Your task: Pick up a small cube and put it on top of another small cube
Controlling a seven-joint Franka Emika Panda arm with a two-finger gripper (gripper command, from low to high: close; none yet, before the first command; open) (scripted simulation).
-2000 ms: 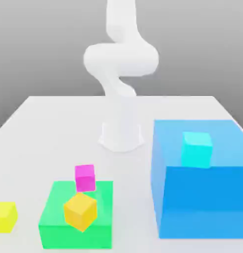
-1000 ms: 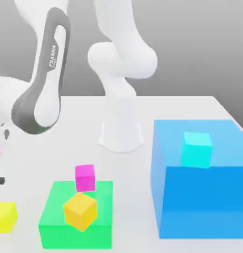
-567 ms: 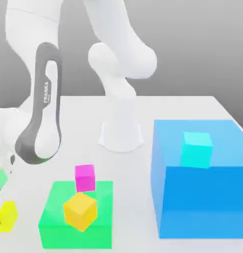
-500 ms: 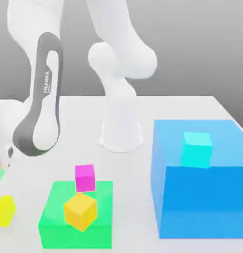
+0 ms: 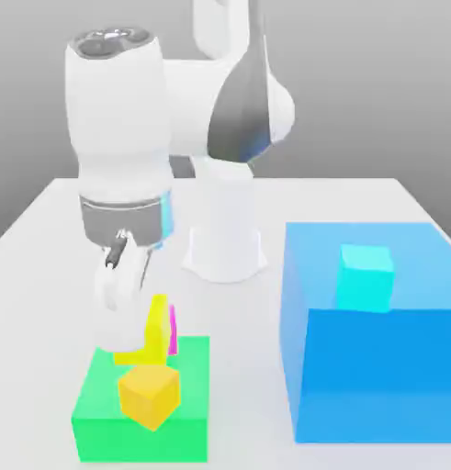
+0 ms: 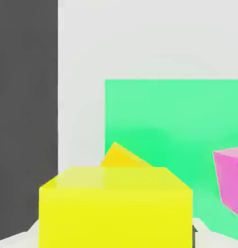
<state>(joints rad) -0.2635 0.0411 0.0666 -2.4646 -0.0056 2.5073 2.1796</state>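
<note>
The tool [image 5: 141, 344] is closed on the lemon-yellow cube [image 5: 153, 332], which is held clear of the counter [image 5: 45, 229] and carried above the green block [image 5: 192, 431]. In the exterior view the cube is seen edge-on, with the magenta cube [image 5: 172, 330] just behind it and partly hidden. The orange-yellow cube [image 5: 149, 396] rests on the green block directly below and slightly toward the viewer. In the hand view the lemon-yellow cube [image 6: 116, 206] sits close under the camera, with a corner of the orange-yellow cube [image 6: 123, 157] peeking out beyond it, the green block [image 6: 179, 116] spread behind, and the magenta cube [image 6: 230, 184] off to one side.

The held cube is judged to be kept raised so that it can pass over the cubes on the block without knocking them. Which of the two is meant as the base cannot be settled from these pictures; the orange-yellow cube lies nearer the line of descent. It stands turned at an angle, so the held cube would probably need to be aligned with it before being lowered.

A large blue block [image 5: 376, 367] with a cyan cube [image 5: 365, 275] on top stands well apart at the exterior view's right.

No legible writing, brand or label can be read on the arm or on any block.
</note>
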